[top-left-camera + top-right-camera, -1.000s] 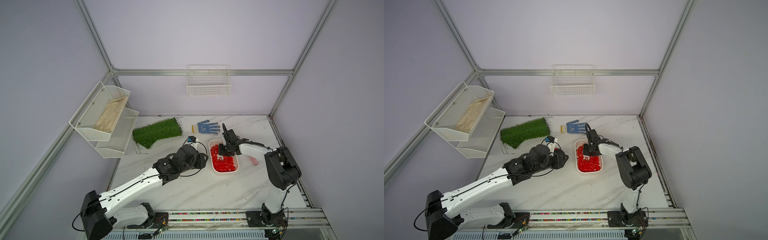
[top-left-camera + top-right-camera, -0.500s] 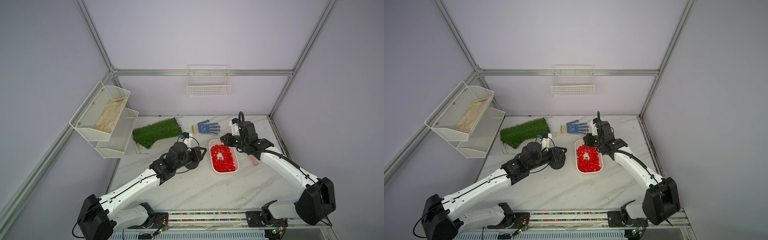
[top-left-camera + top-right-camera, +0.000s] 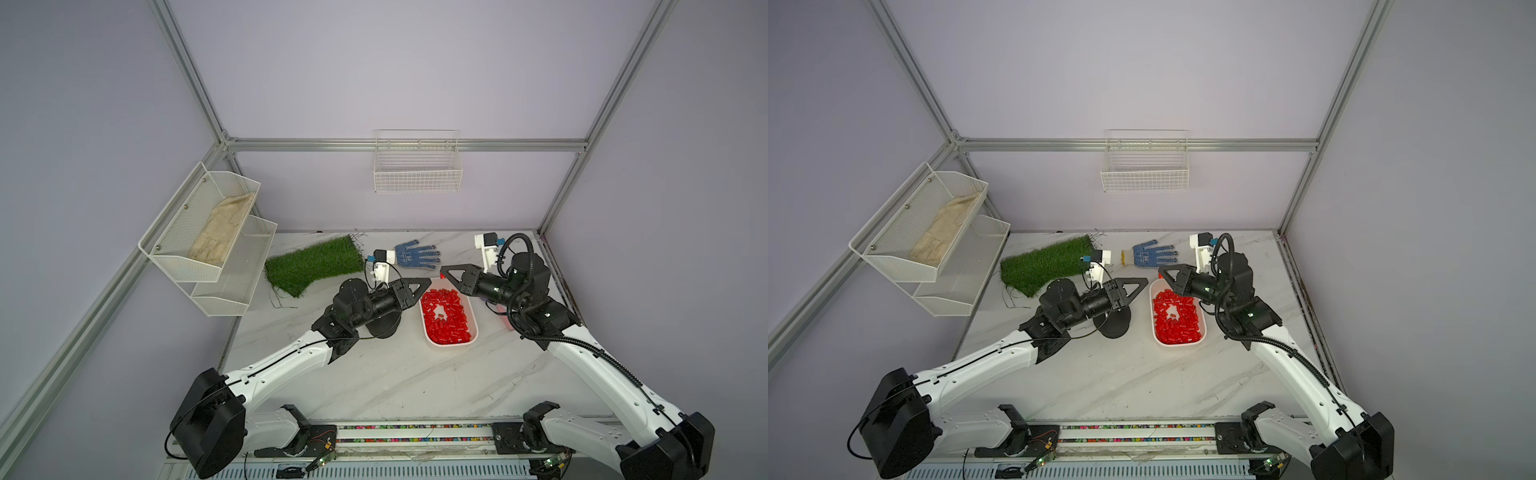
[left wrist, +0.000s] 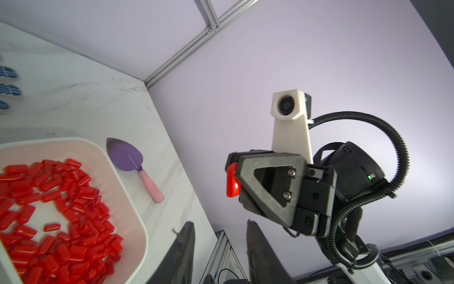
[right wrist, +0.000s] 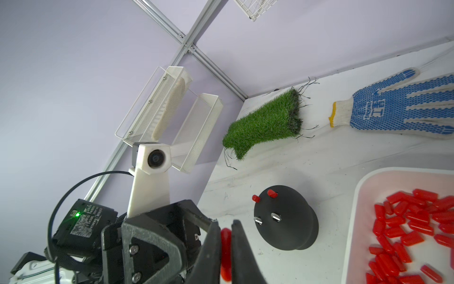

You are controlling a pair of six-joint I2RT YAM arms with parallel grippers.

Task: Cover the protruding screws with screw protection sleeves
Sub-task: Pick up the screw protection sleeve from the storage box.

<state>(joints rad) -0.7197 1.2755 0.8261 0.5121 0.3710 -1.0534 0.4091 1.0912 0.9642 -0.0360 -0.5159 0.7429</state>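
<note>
A black dome base (image 5: 285, 218) stands on the table left of the white tray (image 3: 451, 345), partly under my left arm in both top views. Two of its protruding screws (image 5: 275, 216) are bare and silvery. The other two wear red caps (image 5: 272, 193). The tray holds a heap of red screw protection sleeves (image 3: 444, 316). My right gripper (image 5: 225, 233) is shut on one red sleeve (image 4: 232, 183) and hangs above the tray's far end. My left gripper (image 4: 219, 236) faces it from across the tray's far end, open, with nothing between its fingers.
A blue-dotted glove (image 3: 415, 255) and a green grass mat (image 3: 311, 264) lie at the back of the table. A purple trowel with a pink handle (image 4: 127, 157) lies beside the tray. White wire shelves (image 3: 208, 237) hang on the left wall, a wire basket (image 3: 417, 166) on the back wall.
My right gripper has risen out of the tray with a red sleeve and swung to point left. My left gripper has moved toward the tray's far end, its jaws narrowing.
</note>
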